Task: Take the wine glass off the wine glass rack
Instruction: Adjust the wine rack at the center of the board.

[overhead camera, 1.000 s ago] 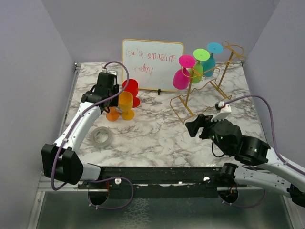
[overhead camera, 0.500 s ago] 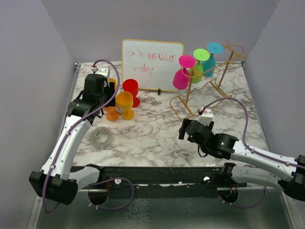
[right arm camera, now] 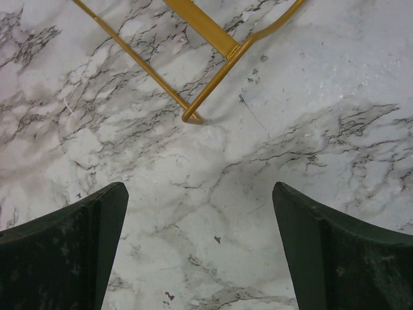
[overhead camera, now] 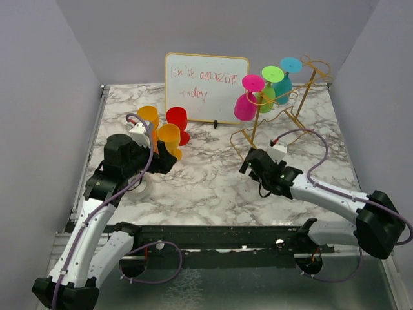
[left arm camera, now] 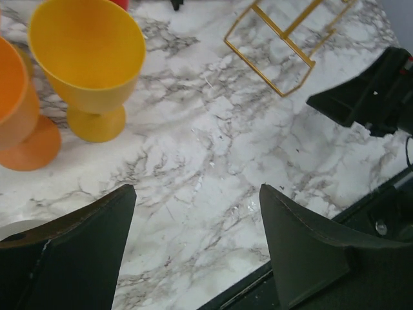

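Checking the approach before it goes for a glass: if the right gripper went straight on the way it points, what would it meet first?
Probably the marble tabletop, just short of a base corner of the wine glass rack; the open right gripper points down there. Depth is unclear.

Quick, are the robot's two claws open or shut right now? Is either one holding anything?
Left gripper: open, holding nothing.
Right gripper: open, holding nothing.

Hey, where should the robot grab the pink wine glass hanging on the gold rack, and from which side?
The pink wine glass hangs upside down on the gold rack, green glass close behind; probably grip its exposed bowl from the near side.
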Controlling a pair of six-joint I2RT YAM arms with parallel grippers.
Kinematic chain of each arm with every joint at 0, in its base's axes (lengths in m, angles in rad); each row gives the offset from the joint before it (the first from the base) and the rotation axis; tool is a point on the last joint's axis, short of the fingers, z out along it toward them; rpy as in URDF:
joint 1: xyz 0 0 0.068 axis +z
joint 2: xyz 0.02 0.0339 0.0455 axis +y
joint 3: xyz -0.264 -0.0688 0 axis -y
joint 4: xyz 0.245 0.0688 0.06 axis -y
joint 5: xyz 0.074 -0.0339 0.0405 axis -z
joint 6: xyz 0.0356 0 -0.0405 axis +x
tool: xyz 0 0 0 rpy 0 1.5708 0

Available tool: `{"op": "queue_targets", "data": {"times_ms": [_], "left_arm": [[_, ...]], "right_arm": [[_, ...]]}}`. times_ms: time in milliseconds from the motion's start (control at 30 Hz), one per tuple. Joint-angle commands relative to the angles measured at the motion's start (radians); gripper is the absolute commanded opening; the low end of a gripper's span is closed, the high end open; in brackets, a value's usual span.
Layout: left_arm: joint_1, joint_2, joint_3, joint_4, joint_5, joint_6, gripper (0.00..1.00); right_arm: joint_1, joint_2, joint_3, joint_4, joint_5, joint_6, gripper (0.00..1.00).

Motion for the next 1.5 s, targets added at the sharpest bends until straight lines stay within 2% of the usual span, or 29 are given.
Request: {"op": "queue_targets", "data": {"times_ms": [0,133,233,367,567,733,1033,1467], "left_arm": [[0.006,-0.057,-0.138,0.187,0.227,-0.065,0.79],[0.006,-0.085,-0.234,0.265,0.235,-0.089,0.81],[0.006,-0.115,-0.302,0.319,0.228,-0.102,0.88],[0.006,-0.135,-0.298,0.321,0.235,-0.084,0.97],[0.006,-0.119,-0.294,0.317,0.216,-0.076,0.99],[0.006,-0.101,-0.293,0.313,0.205,-0.076,0.99],[0.006,-0.092,-0.296,0.309,0.2,-0.082,0.99],[0.006,-0.076,-0.299,0.308,0.197,-0.088,0.99]], "right_arm": [[-0.02,0.076,0.067,-0.025,0.089,0.127,1.0],[-0.041,0.149,0.128,-0.063,0.115,0.144,1.0],[-0.088,0.185,0.133,-0.025,0.067,0.121,1.0],[-0.144,0.242,0.147,0.001,0.006,0.084,1.0],[-0.169,0.322,0.184,0.01,-0.081,0.046,1.0],[-0.172,0.355,0.186,-0.017,-0.071,0.042,1.0],[-0.267,0.231,0.05,0.002,-0.09,0.007,1.0],[-0.487,0.079,-0.053,-0.038,-0.144,-0.036,1.0]]}}
